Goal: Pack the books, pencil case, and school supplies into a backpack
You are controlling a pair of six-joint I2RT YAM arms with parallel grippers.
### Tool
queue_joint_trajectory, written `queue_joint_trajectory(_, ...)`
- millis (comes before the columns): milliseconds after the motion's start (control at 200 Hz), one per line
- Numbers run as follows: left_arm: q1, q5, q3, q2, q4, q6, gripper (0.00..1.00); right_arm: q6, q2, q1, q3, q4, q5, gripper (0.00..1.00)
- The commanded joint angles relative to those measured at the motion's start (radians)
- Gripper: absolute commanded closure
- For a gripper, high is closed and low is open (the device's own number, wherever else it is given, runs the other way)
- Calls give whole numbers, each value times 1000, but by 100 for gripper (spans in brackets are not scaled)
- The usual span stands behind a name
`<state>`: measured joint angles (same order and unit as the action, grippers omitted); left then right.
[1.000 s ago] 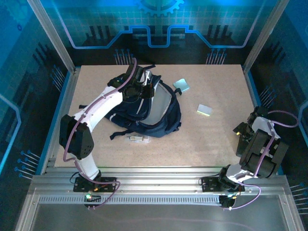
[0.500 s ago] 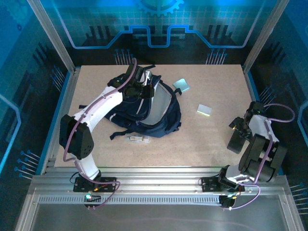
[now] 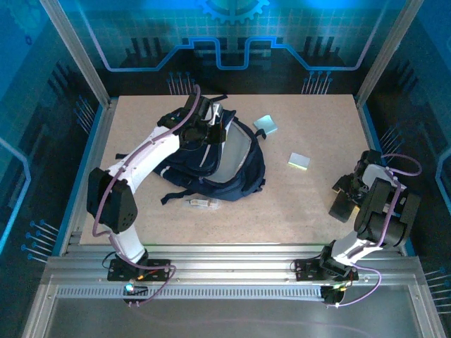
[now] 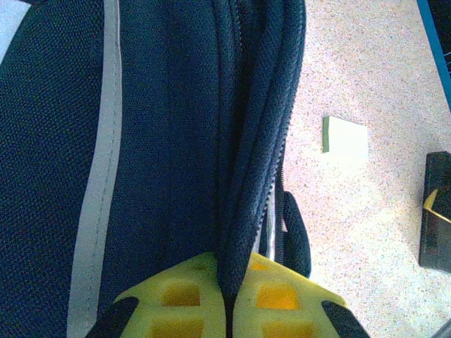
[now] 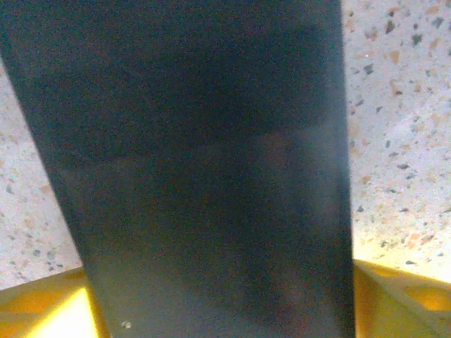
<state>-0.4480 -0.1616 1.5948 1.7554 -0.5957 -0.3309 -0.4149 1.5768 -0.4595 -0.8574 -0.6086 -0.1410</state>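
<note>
The navy backpack [image 3: 236, 172] lies left of centre on the table. My left gripper [image 3: 210, 130] is at its far end, shut on the padded rim [image 4: 243, 183] beside the zipper. At the table's right edge, my right gripper [image 3: 350, 191] is shut on a dark flat pouch [image 3: 342, 205], which looks like the pencil case [image 5: 204, 162]; it spans the space between the yellow fingers [image 5: 42, 310]. A pale-blue pad [image 3: 266, 124] and a yellow-green pad [image 3: 299, 161] lie right of the backpack. The clear tube [image 3: 201, 203] lies just in front of it. The books are hidden.
Black straps [image 3: 176, 191] trail from the backpack toward the front. The yellow-green pad [image 4: 345, 137] and the dark pouch [image 4: 437, 211] also appear in the left wrist view. Bare tabletop [image 3: 282, 211] lies between the backpack and the right arm. Metal frame posts [image 3: 84, 70] border the table.
My right gripper has moved left and slightly away from the table's edge, carrying the dark pouch with it. The left arm and backpack have not moved.
</note>
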Motion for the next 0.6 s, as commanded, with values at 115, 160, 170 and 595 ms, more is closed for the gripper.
queue_joint_trajectory(115, 24, -37, 19, -60, 102, 29, 100, 18, -60, 21, 2, -1, 38, 39)
queue_joint_trajectory(160, 32, -39, 18, -60, 111, 24, 100, 20, -77, 35, -4, -7, 46, 44)
queue_joint_trajectory(170, 33, -39, 19, -61, 114, 24, 100, 20, -80, 40, -6, -10, 48, 44)
queue_joint_trajectory(595, 50, -81, 27, -37, 198, -30, 100, -173, -265, 317, -162, 34, 380, 45)
